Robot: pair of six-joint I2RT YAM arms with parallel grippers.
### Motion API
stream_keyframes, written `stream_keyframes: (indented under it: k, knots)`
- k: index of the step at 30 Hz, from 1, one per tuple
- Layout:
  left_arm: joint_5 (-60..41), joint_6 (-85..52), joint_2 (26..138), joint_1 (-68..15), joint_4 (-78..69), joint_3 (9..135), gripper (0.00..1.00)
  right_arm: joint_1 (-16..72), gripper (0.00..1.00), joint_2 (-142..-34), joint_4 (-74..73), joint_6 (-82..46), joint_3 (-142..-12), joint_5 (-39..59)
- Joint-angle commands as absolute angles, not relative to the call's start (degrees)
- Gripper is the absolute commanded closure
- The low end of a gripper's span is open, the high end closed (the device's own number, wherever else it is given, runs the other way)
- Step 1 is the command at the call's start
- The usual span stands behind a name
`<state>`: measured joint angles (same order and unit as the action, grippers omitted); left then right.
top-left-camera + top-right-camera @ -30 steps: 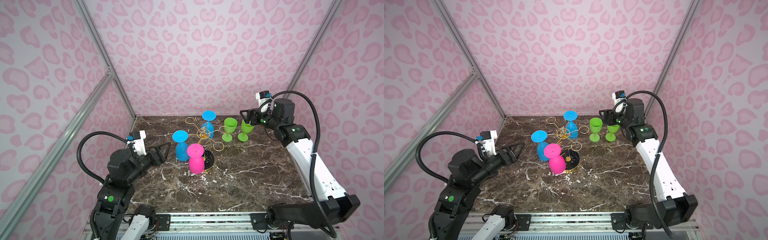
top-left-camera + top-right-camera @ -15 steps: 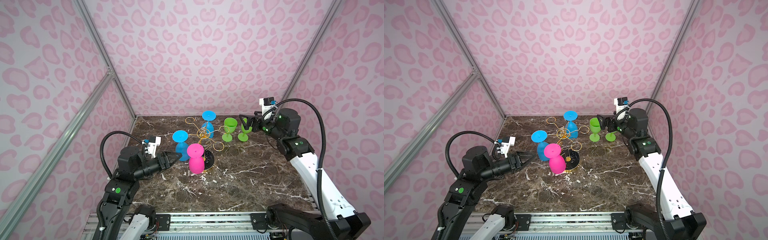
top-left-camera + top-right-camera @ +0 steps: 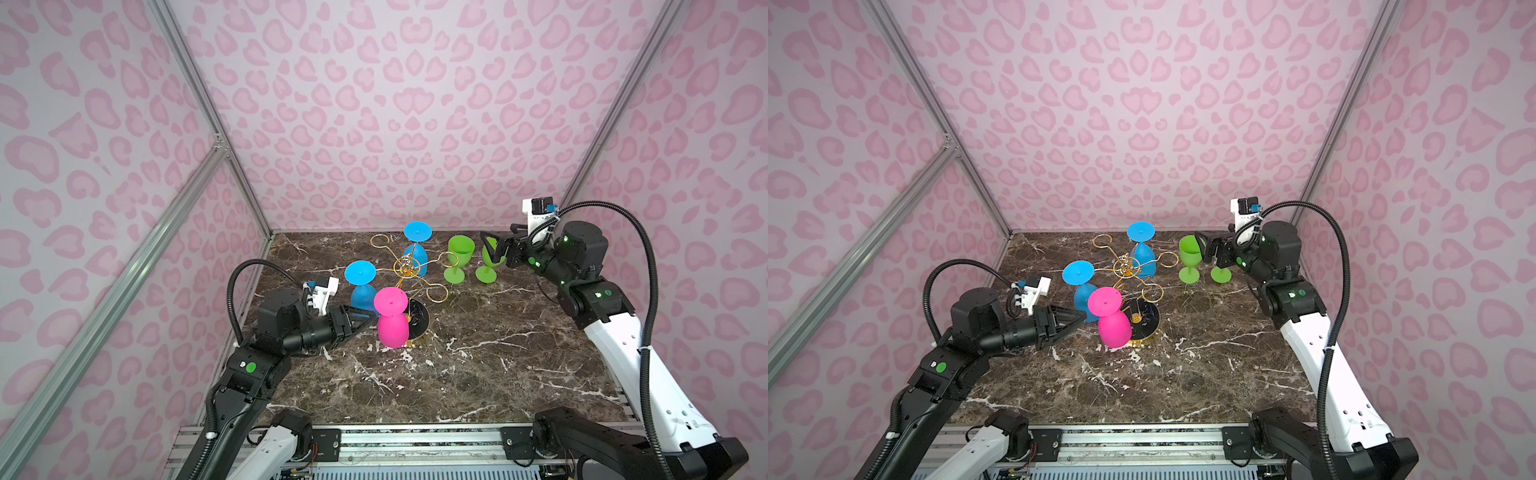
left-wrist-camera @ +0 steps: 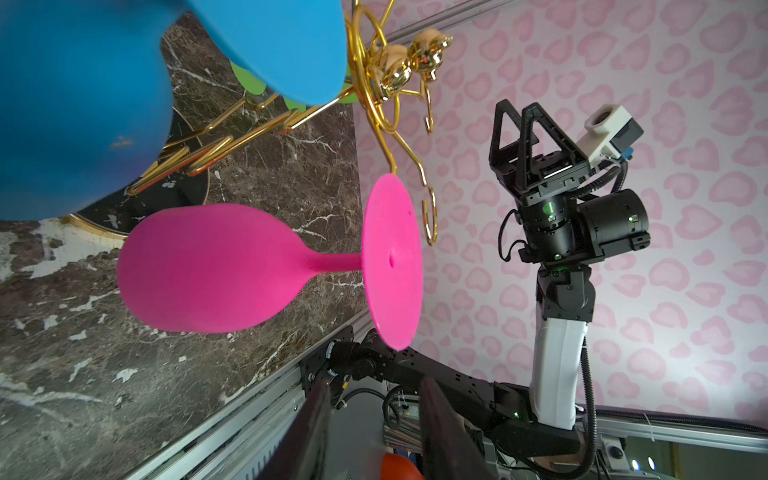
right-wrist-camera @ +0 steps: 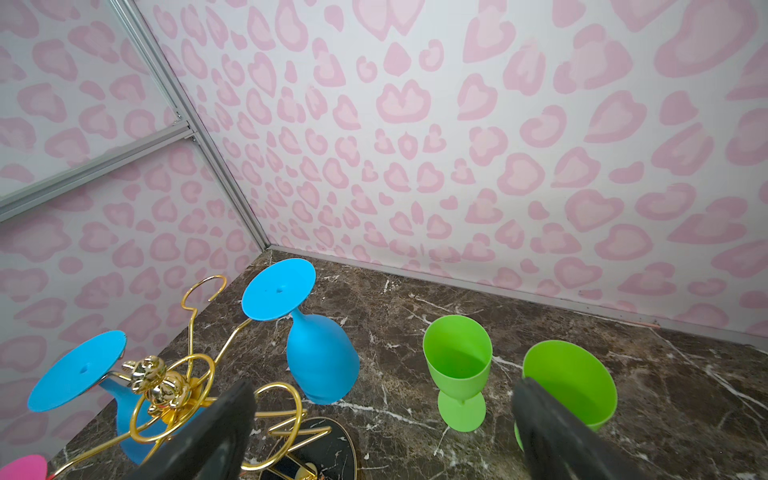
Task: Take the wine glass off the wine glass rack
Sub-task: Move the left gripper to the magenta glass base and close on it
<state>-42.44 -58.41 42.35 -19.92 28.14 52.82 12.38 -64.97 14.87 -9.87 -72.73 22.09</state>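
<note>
The wine glass rack point(image 3: 409, 270) point(image 3: 1127, 266) is a gold wire stand on a round black base point(image 3: 420, 322). Upside down on its arms hang a pink wine glass point(image 3: 391, 322) point(image 4: 216, 270) and two blue ones point(image 3: 361, 286) point(image 3: 417, 249). My left gripper point(image 3: 366, 319) point(image 4: 374, 384) points at the pink glass from the left. Its tips stop just short of the bowl, its jaws are narrowly open and nothing is between them. My right gripper point(image 3: 498, 241) point(image 5: 382, 395) hovers wide open and empty beside the green glasses.
Two green wine glasses point(image 3: 459, 257) point(image 3: 490, 262) stand upright on the marble table point(image 3: 457, 374) at the back right, right of the rack. One of them point(image 5: 569, 382) is close to a right finger. Pink patterned walls enclose the table on three sides.
My left gripper has moved right to the pink glass and its jaws have narrowed. My right arm has drawn back a little and its jaws have widened.
</note>
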Motion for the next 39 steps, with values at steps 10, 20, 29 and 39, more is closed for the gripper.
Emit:
stream_keyframes:
  k: [10,20,29,39]
  knots:
    - [-38.0,-62.5,43.5,-22.1,19.6,50.6,0.63,12.5,0.02,-64.0,14.2,-9.6,-71.3,21.8]
    - [-34.7,-63.4,44.4,-24.0,17.8,50.6,0.7,12.4,0.02,-63.5,14.7,-9.3,-70.8,21.6]
    - [-33.2,-64.3,44.6,-24.9,16.4,50.1,0.74,12.4,0.02,-63.4,14.9,-9.2,-70.4,21.5]
    - [-33.1,-64.5,45.4,-25.2,15.9,50.1,0.83,12.4,0.02,-63.0,15.1,-9.1,-70.1,21.1]
